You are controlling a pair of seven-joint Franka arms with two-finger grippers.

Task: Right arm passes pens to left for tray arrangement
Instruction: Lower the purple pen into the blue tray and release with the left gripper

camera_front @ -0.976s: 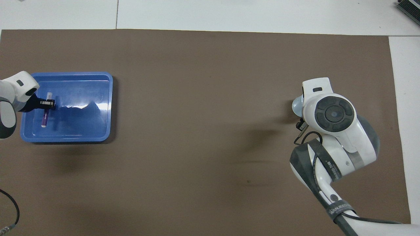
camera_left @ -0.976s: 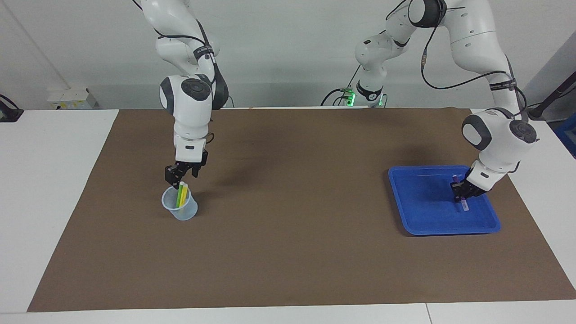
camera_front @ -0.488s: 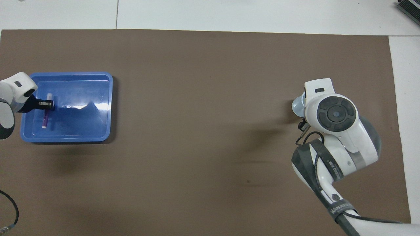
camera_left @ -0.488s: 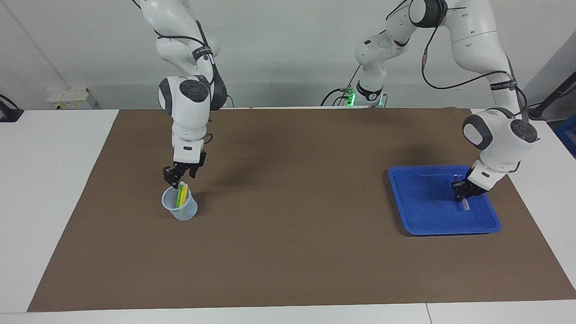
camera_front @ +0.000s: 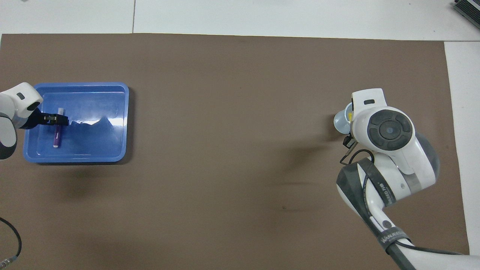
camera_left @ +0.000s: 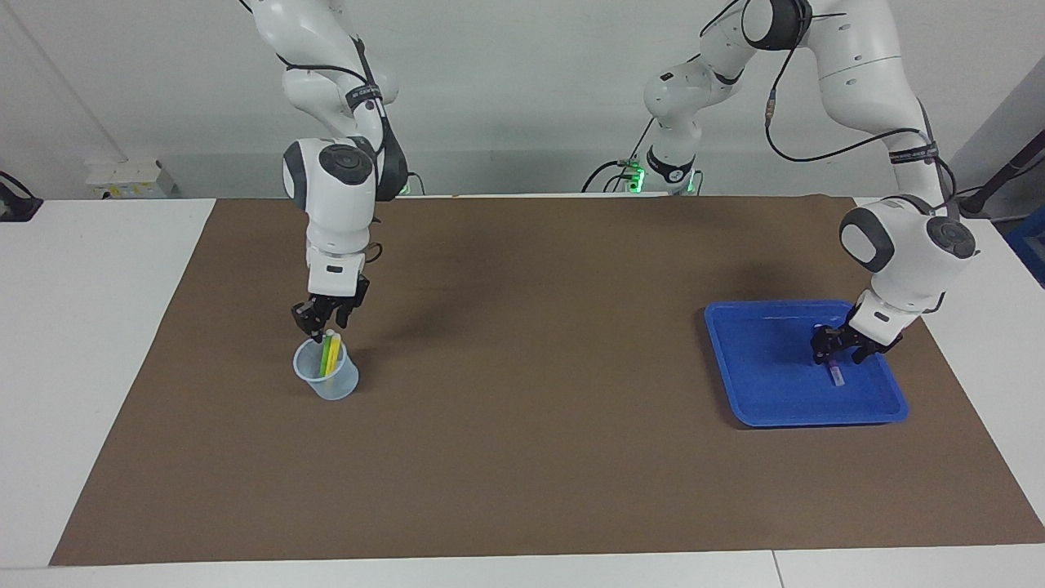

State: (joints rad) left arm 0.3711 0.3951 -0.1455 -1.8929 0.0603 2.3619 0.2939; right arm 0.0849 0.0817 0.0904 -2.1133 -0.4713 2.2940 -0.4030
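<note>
The blue tray [camera_left: 767, 367] [camera_front: 97, 135] sits at the left arm's end of the table. A purple pen [camera_left: 837, 376] [camera_front: 57, 131] lies flat in it. My left gripper [camera_left: 834, 351] [camera_front: 56, 119] hangs just over that pen, open, its fingers astride the pen and apart from it. At the right arm's end, a green pen [camera_left: 325, 356] and a yellow pen [camera_left: 334, 351] stand in a translucent cup [camera_left: 326, 382] [camera_front: 339, 122]. My right gripper [camera_left: 322, 325] is open just above their white tips. The overhead view hides it under the right arm's wrist.
A brown mat [camera_left: 522, 367] covers most of the white table. A small white box [camera_left: 131, 178] stands by the wall past the right arm's end of the mat. A black cable [camera_front: 11, 240] hangs in the air from the left arm.
My left gripper has opened and let go of the purple pen, which now lies flat in the tray. My right gripper has shifted slightly over the cup, its fingers narrowing.
</note>
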